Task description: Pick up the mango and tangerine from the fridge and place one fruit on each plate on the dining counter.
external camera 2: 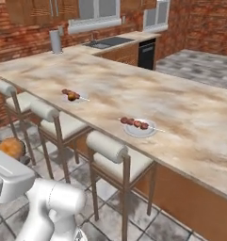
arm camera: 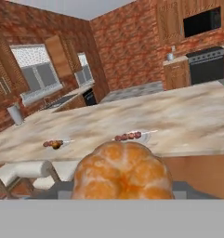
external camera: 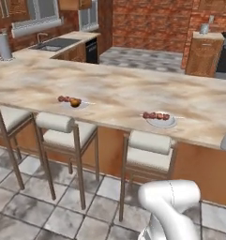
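the tool [arm camera: 122,197] carries the tangerine [arm camera: 122,172] clamped, next reaching ahead to a plate [arm camera: 132,138] on the table [arm camera: 187,116].

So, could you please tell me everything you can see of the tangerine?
The tangerine is a pale orange, lobed fruit with whitish mottling, filling the bottom of the hand view right before the camera. In the right base view it sits low by the arm, apparently held in the gripper, short of the dining counter.
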